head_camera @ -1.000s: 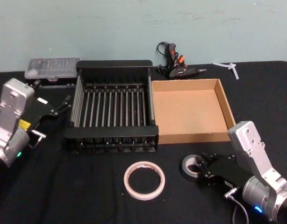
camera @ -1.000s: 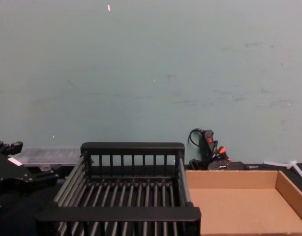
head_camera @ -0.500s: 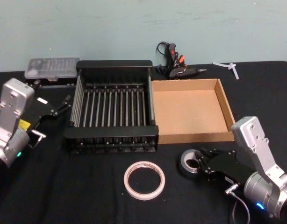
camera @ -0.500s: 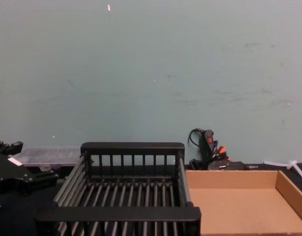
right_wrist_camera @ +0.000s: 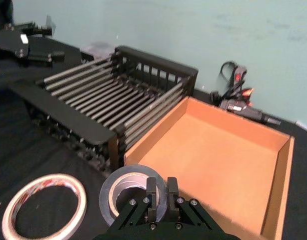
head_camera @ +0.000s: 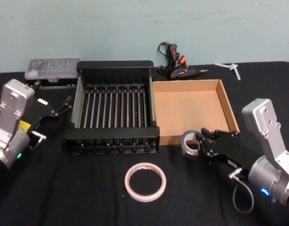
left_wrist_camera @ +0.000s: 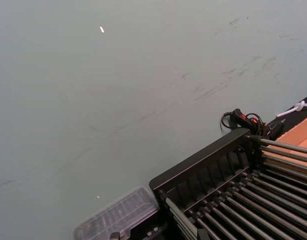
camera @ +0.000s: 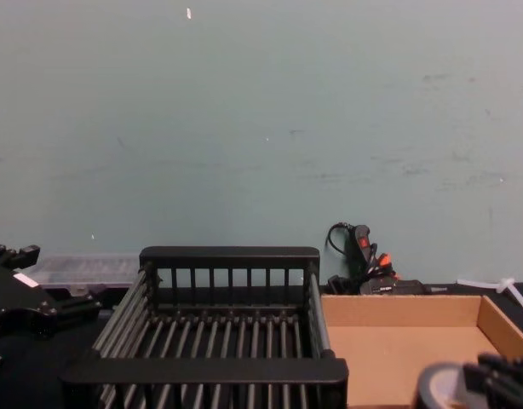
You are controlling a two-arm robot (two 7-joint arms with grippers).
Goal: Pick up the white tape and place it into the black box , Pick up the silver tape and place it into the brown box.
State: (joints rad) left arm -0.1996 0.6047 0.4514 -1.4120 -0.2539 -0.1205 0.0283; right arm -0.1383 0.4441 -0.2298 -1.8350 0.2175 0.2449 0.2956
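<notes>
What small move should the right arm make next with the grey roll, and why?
Probably carry it forward over the brown box before releasing: the right gripper is shut on the silver tape, lifted just short of the near wall, and the floor is bare.

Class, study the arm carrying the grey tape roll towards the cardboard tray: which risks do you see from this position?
1. The right pincer pinches just one wall of the silver tape; the roll might slip.
2. The roll hangs near the brown box front wall; carried too low, it may clip it.
</notes>
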